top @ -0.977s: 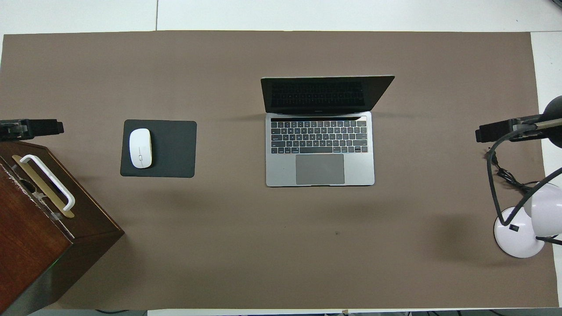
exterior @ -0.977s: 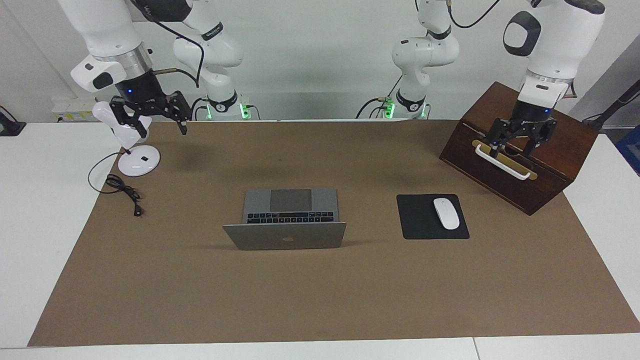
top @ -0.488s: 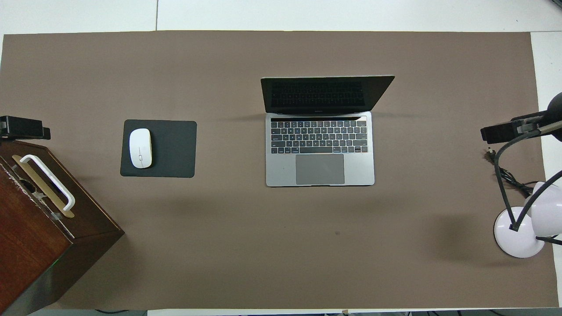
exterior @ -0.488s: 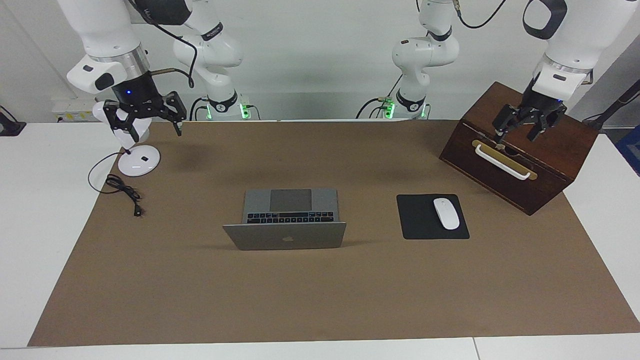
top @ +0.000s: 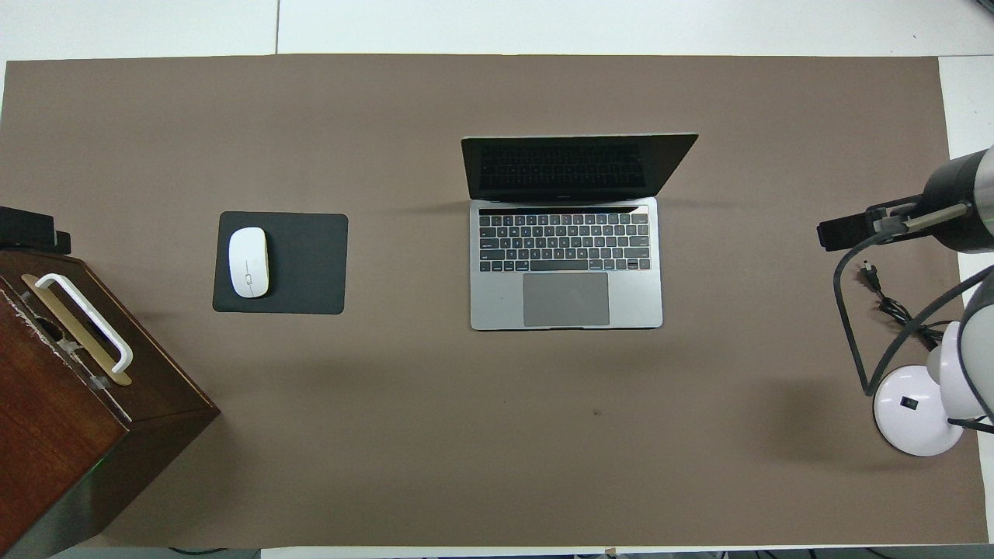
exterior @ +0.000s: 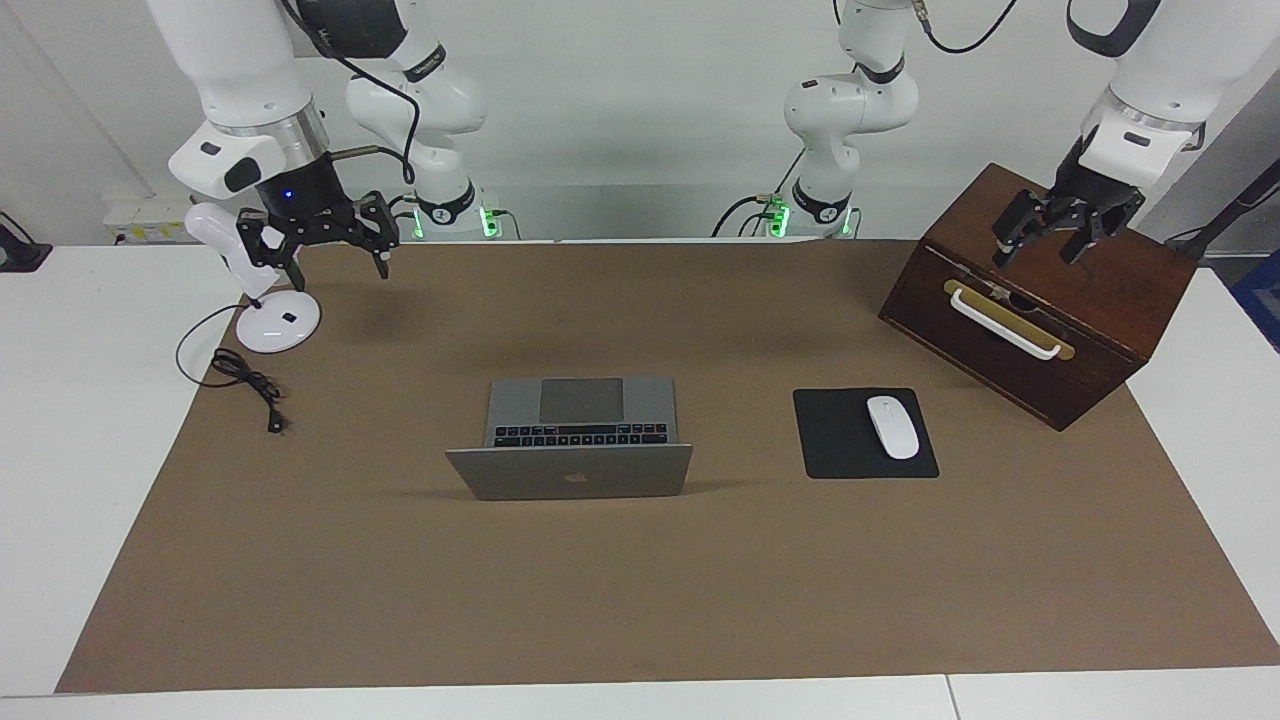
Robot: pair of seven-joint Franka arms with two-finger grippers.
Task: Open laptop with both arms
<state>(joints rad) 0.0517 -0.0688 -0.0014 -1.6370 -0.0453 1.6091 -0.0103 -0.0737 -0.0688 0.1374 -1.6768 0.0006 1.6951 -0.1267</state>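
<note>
Facing view, left to right: the right hand (exterior: 334, 250) hangs open over the desk (exterior: 60, 400) by the lamp (exterior: 262, 300), the laptop (exterior: 570, 450) stands open mid-desk, and the left hand (exterior: 1052, 232) hangs wide over the desk beside the wooden box (exterior: 1040, 300), so both should simply park clear.

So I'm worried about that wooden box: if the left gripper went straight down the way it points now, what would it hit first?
Most likely the desk beside the wooden box. The left gripper, open, hangs over the desk beside the box. How far from the box it would land I cannot tell; depth is unclear.
</note>
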